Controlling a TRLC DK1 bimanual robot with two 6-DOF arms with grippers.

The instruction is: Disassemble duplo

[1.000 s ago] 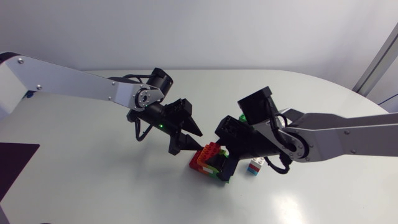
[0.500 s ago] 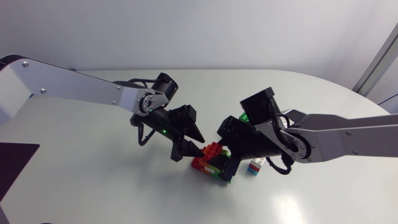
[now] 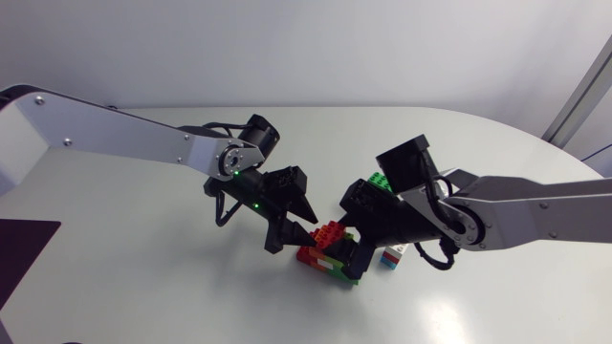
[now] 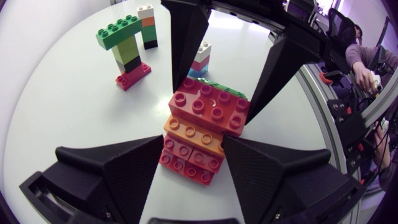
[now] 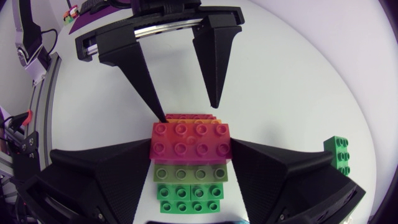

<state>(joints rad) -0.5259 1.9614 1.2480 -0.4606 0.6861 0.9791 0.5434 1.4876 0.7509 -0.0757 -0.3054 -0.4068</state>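
Now the left pincer (image 4: 193, 142) stands wide around the orange end of the brick stack (image 4: 210, 109). The right pincer (image 5: 191, 146) grips that stack on the desk (image 3: 143, 277). If the left one closes crooked, the stack may twist loose. I see no container.

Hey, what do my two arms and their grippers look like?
The left arm and right arm have silver-grey links and black round joints. The left gripper and right gripper are matte black, with two broad wedge-shaped fingers. Black cables loop at the wrists; a green light glows on the left.
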